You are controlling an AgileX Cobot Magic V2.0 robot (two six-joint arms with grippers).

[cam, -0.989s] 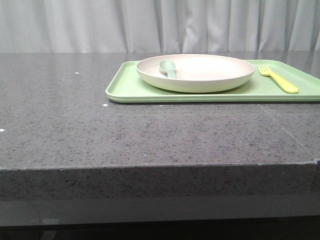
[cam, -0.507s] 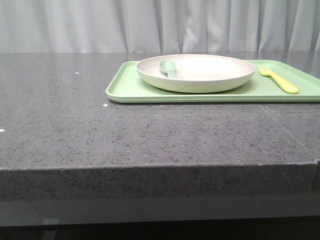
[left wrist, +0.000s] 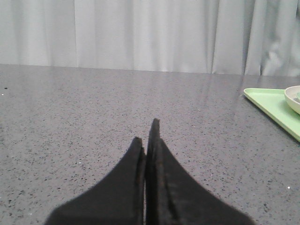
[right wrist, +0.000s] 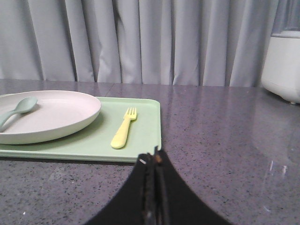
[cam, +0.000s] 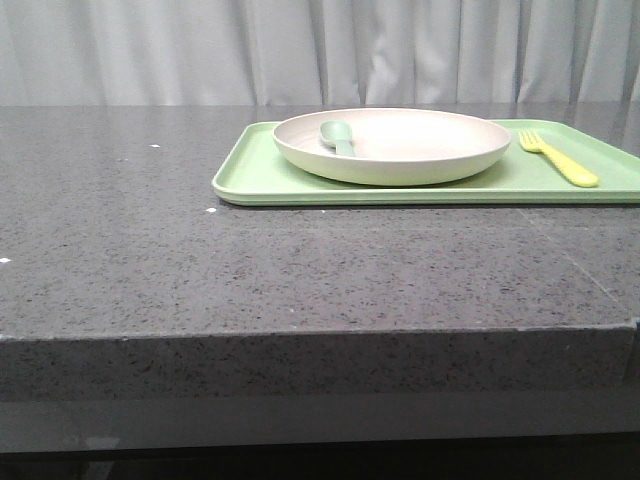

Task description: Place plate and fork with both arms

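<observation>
Both end effectors pressed together – left (left wrist: 146, 133), right (right wrist: 154, 157) | plate (cam: 392, 145), fork (cam: 558, 158) on tray (cam: 250, 175)

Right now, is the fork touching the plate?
Apart. The right wrist view shows the fork lying on the tray beside the plate, with a bare strip of green tray between them.

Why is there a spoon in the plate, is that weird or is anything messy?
Only the spoon stands out: it lies inside the plate near one side, while the fork lies neatly beside the plate on the green tray. Nothing is spilled, tipped or broken. Both grippers, left and right, are shut and empty.
</observation>
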